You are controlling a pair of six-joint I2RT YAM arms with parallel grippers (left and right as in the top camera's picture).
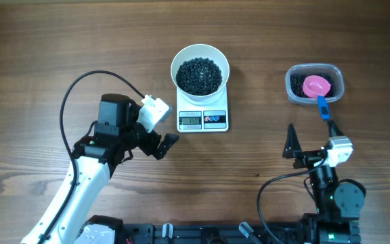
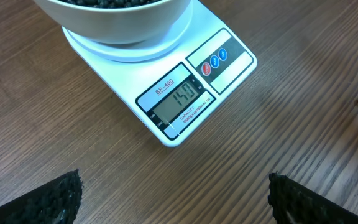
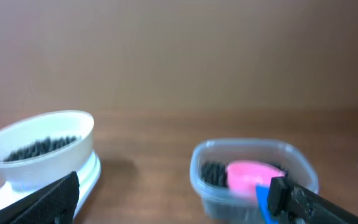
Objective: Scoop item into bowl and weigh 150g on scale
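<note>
Hundreds of loose beads (image 1: 198, 74) fill the bowl (image 1: 200, 49) on the scale (image 1: 202, 120), mid-counter toward the far edge. More lie in the tub (image 1: 291, 85) nearer the right edge. They would likely roll and spill, so take the light, stiff scoop (image 1: 317, 86) by its blue handle (image 1: 323, 107). Left claw (image 2: 174, 186) and right claw (image 3: 175, 185) gape empty.

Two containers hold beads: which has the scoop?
The clear tub at right: pink scoop lies in it. The white bowl on the scale has beads only.
</note>
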